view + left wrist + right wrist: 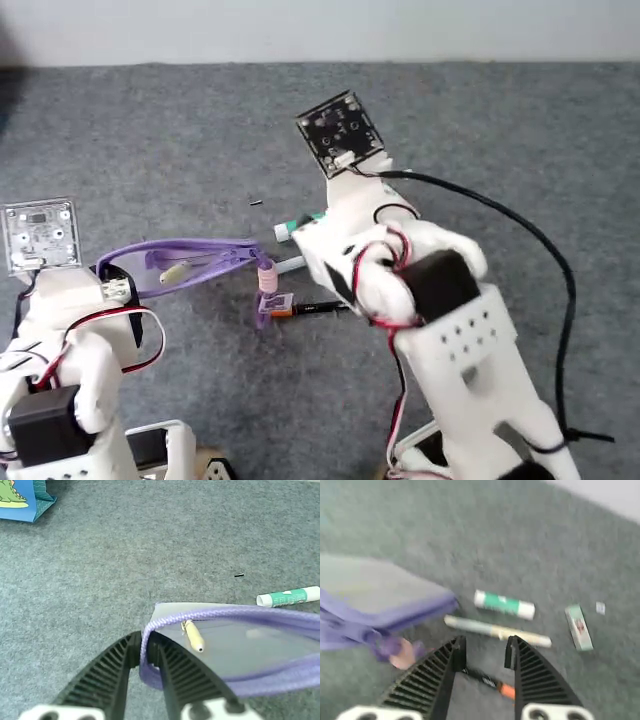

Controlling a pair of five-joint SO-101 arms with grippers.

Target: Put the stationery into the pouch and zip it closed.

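Note:
The purple clear pouch (180, 262) lies open on the grey mat, with a small yellowish item (193, 635) inside it. My left gripper (145, 654) is shut on the pouch's purple zipper edge (210, 614) at its end corner. My right gripper (484, 652) is moving, partly open, well above a black pen with an orange band (492, 682). Beyond that pen lie a pale pen (497, 630), a green and white glue stick (504, 604) and a green eraser (578, 627). A pink zipper charm (267, 277) hangs at the pouch's near end.
A tiny black piece (257, 203) lies on the mat behind the pouch. A blue printed box (22, 500) sits far off in the left wrist view. The right arm's body (440, 300) covers the mat's middle right. Bare mat stretches to the back.

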